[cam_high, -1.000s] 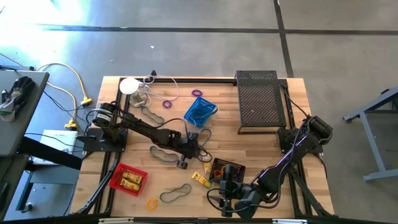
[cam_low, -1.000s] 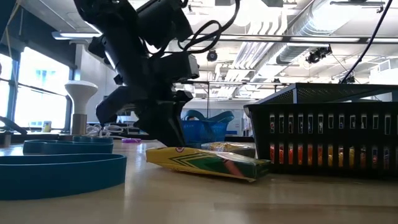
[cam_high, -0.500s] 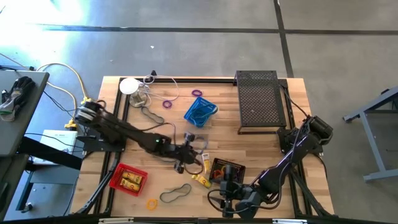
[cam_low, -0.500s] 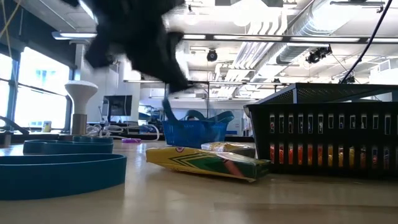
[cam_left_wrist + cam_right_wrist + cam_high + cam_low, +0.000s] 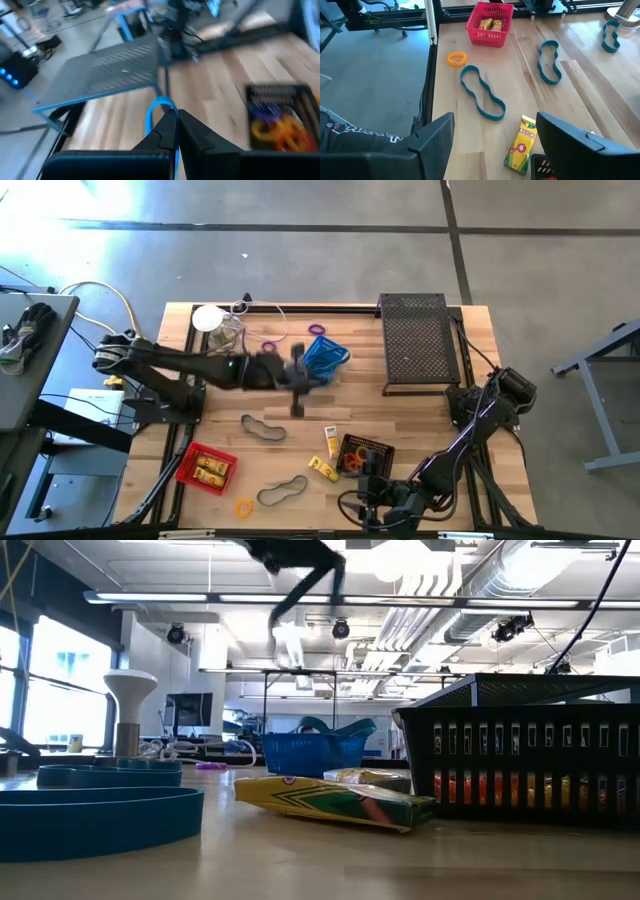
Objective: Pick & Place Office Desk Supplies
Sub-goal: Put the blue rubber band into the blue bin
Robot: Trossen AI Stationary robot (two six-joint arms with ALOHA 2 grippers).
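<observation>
My left gripper (image 5: 298,378) is up above the table beside the blue mesh basket (image 5: 322,358), shut on a blue-grey band loop (image 5: 156,107). In the low view only a blurred bit of that arm (image 5: 295,555) shows at the top. My right gripper (image 5: 495,145) waits open at the near edge, next to the black mesh basket (image 5: 362,452) with orange and red rings in it. More band loops lie flat (image 5: 262,427) (image 5: 283,492) (image 5: 240,363). The red basket (image 5: 207,467) holds yellow items. Two yellow crayon boxes (image 5: 330,442) (image 5: 321,470) lie on the table. My left gripper pinches the band loop between its two shut fingers (image 5: 167,132). The loop's free bend (image 5: 159,102) sticks out past the fingertips. The band is lifted clear of the table. Which part of the loop lies between the fingers is hidden by the fingers.
A large flat black mesh tray (image 5: 415,345) sits at the far right. A white disc with cables (image 5: 207,317) stands at the far left. Purple rings (image 5: 318,330) (image 5: 270,346) lie near the far edge, and an orange ring (image 5: 244,506) near the near edge.
My left gripper has gone up from the table's middle and moved toward the far edge, ending beside the blue basket. The band loop that lay by its fingers has left the table with it. In the low view the arm has risen almost out of the picture.
</observation>
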